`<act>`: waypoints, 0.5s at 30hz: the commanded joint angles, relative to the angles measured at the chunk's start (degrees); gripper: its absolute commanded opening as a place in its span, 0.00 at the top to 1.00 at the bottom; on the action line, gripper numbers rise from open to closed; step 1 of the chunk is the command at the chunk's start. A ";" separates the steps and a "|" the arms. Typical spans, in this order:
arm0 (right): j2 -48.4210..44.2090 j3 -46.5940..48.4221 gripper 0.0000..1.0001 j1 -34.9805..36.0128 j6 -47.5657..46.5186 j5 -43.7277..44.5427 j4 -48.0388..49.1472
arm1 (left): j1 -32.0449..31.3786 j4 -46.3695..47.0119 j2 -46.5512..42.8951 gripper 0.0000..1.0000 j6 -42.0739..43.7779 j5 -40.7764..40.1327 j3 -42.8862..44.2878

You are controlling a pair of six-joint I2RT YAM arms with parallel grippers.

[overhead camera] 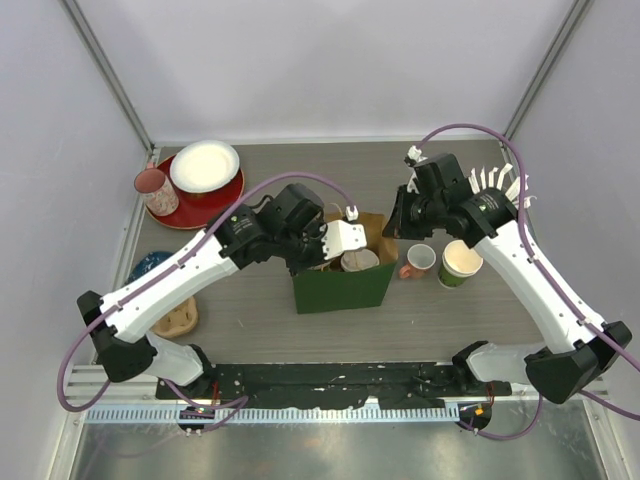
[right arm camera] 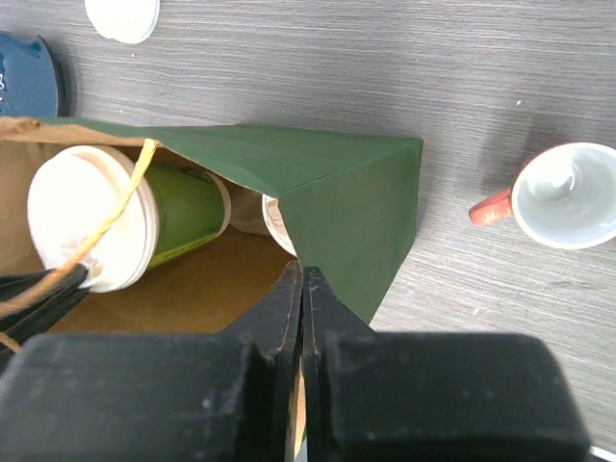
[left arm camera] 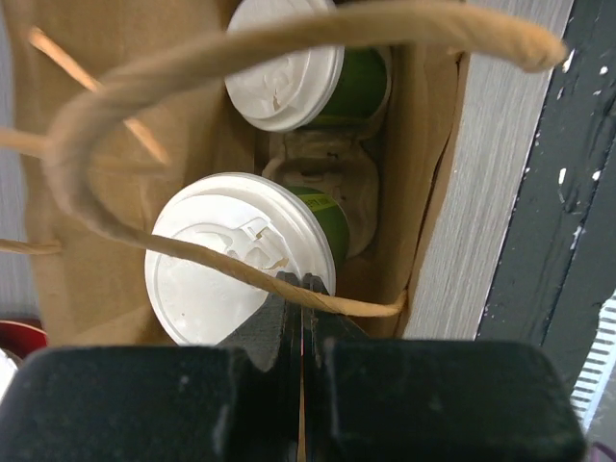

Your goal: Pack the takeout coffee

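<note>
The green paper bag (overhead camera: 345, 287), brown inside, stands mid-table. Two takeout coffees sit in a cardboard carrier inside it: one white-lidded green cup (left arm camera: 241, 274) close under my left gripper and a second lidded cup (left arm camera: 289, 63) beyond it. My left gripper (left arm camera: 302, 281) is shut at the near cup's lid, with the twine handle (left arm camera: 289, 29) looping in front of it. My right gripper (right arm camera: 301, 269) is shut on the bag wall (right arm camera: 351, 212). In the right wrist view one coffee (right arm camera: 91, 217) shows fully; the other (right arm camera: 275, 223) is mostly hidden by the wall.
A pink-handled mug (overhead camera: 420, 260) and a lidless green cup (overhead camera: 460, 262) stand right of the bag. A white plate (overhead camera: 205, 165) on a red plate and a pink glass (overhead camera: 155, 190) sit back left. A blue dish (overhead camera: 150, 265) and a tan holder (overhead camera: 180, 318) lie left.
</note>
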 commanded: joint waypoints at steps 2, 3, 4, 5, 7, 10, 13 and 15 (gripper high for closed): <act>-2.88 -0.89 0.97 0.28 0.36 0.09 1.31 | -0.39 5.57 -2.17 1.00 2.25 -2.49 -3.04; -2.97 -1.15 0.98 0.19 0.36 0.18 1.40 | -0.30 6.45 -2.26 1.00 1.73 -2.67 -4.52; -3.23 -1.24 0.98 0.27 0.45 0.18 1.49 | -0.39 8.28 -2.44 1.00 1.55 -2.93 -5.32; -3.32 -1.33 0.98 0.28 0.45 0.09 1.66 | -0.30 9.26 -2.96 1.00 1.11 -2.59 -5.94; -3.49 -1.42 0.98 0.27 0.54 0.00 1.75 | -0.30 11.11 -3.23 1.00 0.41 -1.71 -7.70; -3.58 -1.33 0.99 0.19 0.36 -0.18 1.84 | -0.39 11.64 -2.70 1.00 0.32 -0.83 -9.72; -3.67 -1.42 0.99 0.28 0.27 -0.35 1.75 | -0.39 12.87 -2.00 1.00 0.41 -0.65 -11.22; -3.67 -1.33 0.99 0.27 0.10 -0.35 1.93 | -0.30 12.70 -1.30 1.00 0.14 0.48 -12.00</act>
